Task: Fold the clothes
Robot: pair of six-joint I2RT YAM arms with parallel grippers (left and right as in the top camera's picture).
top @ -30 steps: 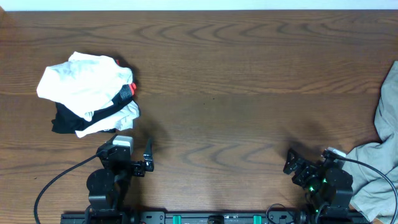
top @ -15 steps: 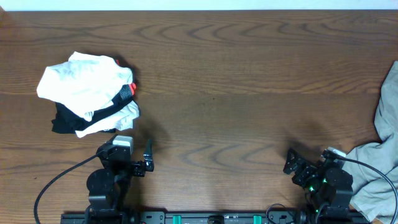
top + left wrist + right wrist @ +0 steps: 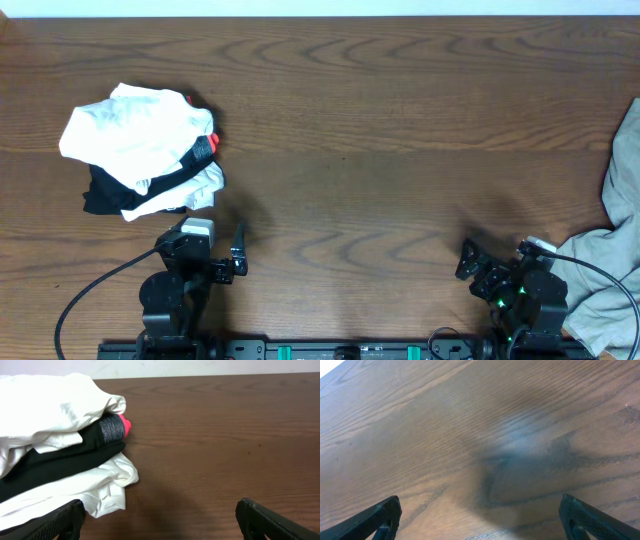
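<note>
A rumpled pile of white and black garments with a red bit (image 3: 140,160) lies at the left of the dark brown wooden worktop (image 3: 380,120); near it the left claw (image 3: 160,510) stands wide open, holding nothing; the right claw (image 3: 480,510) gapes equally wide, also empty; the crumpled khaki grey-green cotton shorts (image 3: 612,265) lie at the far right edge.

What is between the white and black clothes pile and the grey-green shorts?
Just bare brown table. The overhead view shows the pile at the left, the shorts at the right edge, and the right gripper low down beside the shorts.
</note>
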